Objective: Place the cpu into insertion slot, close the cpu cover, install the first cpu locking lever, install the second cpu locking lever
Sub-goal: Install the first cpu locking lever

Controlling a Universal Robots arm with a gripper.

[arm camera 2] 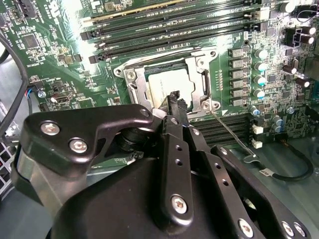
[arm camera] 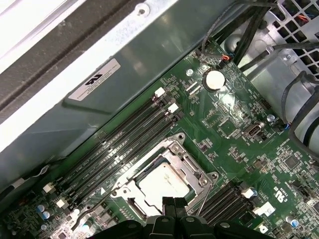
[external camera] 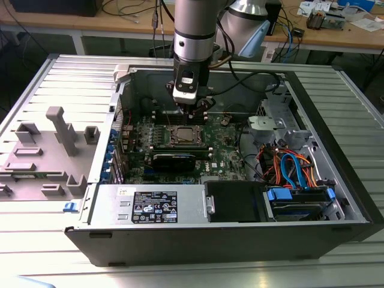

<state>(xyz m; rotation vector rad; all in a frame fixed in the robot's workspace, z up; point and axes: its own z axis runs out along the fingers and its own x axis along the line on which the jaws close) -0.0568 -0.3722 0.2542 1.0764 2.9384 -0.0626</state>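
Jaws pressed together above cpu (arm camera: 160,185); cpu cover (arm camera: 188,167) down; white case label (arm camera: 93,80) unreadable.

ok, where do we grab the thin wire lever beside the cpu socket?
Probably the free hooked end of the locking lever, far from its pivot at the cpu cover corner. It's a thin bare rod slanting out over the dark slots, so come from above and pinch across it; near the pivot the cover crowds it.

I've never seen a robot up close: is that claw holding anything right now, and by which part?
Nothing, it seems. The gripper is shut with nothing between its fingertips, poised just over the cpu.
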